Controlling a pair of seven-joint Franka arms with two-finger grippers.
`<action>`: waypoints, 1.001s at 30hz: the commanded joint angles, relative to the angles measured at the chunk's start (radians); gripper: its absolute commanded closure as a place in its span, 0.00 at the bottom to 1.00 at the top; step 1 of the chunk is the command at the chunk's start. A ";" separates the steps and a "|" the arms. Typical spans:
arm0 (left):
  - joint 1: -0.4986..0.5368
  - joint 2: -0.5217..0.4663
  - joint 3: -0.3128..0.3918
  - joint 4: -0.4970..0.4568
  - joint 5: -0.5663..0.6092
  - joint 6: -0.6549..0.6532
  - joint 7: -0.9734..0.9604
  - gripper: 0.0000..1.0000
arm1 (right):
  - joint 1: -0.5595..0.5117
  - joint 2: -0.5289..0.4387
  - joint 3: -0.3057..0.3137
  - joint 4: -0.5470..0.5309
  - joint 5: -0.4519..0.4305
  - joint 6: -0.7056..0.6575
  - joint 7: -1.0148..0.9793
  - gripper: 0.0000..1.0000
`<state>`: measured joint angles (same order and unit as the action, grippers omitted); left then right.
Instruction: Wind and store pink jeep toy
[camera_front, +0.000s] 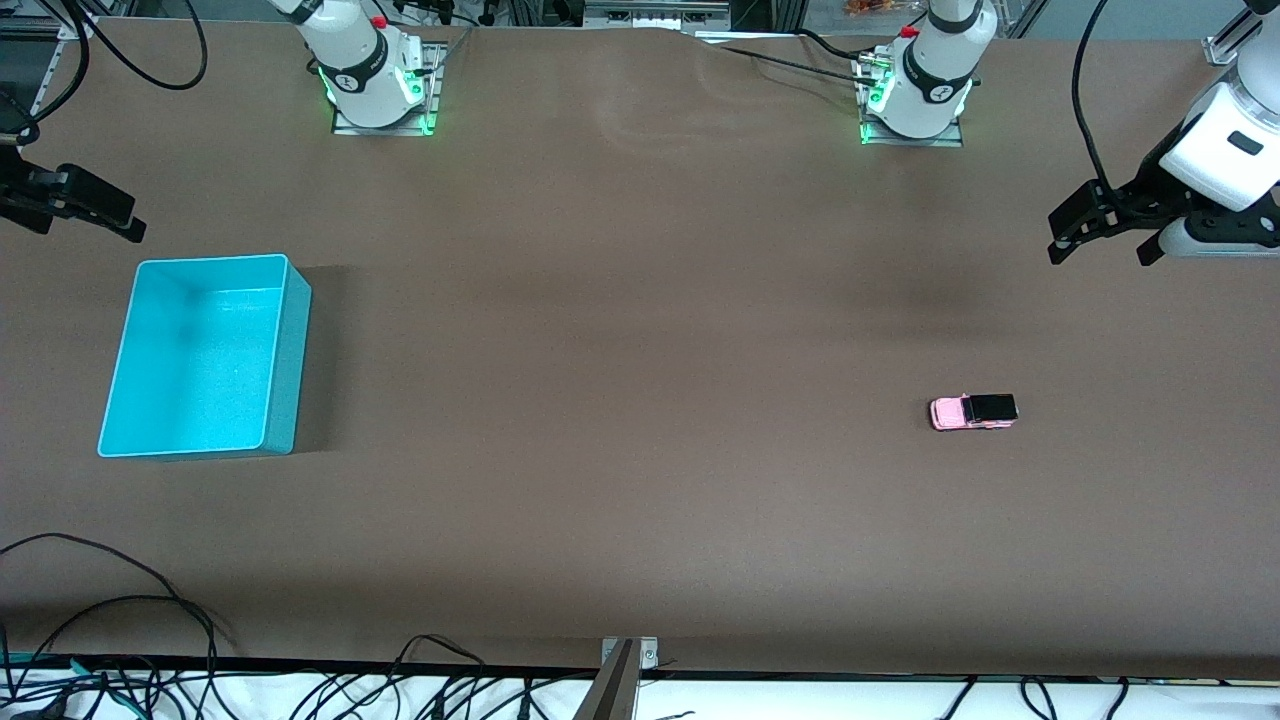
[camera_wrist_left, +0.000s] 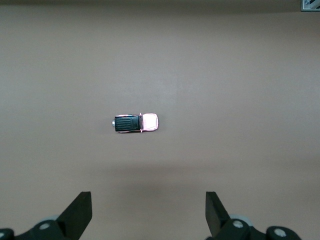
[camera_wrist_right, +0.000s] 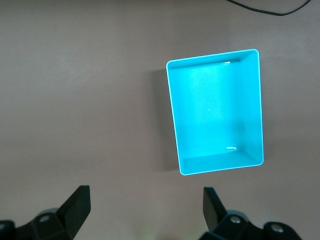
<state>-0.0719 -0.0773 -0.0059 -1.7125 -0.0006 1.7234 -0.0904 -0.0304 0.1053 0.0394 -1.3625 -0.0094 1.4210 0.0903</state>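
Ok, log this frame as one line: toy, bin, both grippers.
pink jeep toy: on table, untouched | turquoise bin: empty | left gripper: open, aloft, holding nothing | right gripper: open, aloft, holding nothing

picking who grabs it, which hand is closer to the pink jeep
Left. The left hand hangs open at the pink jeep toy's end of the table; the right hand hangs open by the turquoise bin.

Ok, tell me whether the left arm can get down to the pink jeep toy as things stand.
Probably yes. The left gripper hangs open above the table's left-arm end, and the pink jeep toy stands alone on bare table with nothing around it.
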 joint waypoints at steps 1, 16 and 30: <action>0.009 0.011 -0.008 0.024 0.030 -0.015 0.018 0.00 | 0.001 0.010 0.004 0.003 -0.011 -0.013 0.011 0.00; 0.009 0.013 -0.008 0.024 0.030 -0.015 0.018 0.00 | 0.004 0.008 0.004 0.005 -0.015 -0.007 0.013 0.00; 0.007 0.016 -0.008 0.024 0.030 -0.015 0.018 0.00 | 0.004 0.008 0.005 0.005 -0.012 -0.017 0.006 0.00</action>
<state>-0.0716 -0.0737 -0.0059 -1.7125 -0.0006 1.7234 -0.0904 -0.0292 0.1192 0.0394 -1.3625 -0.0094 1.4207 0.0903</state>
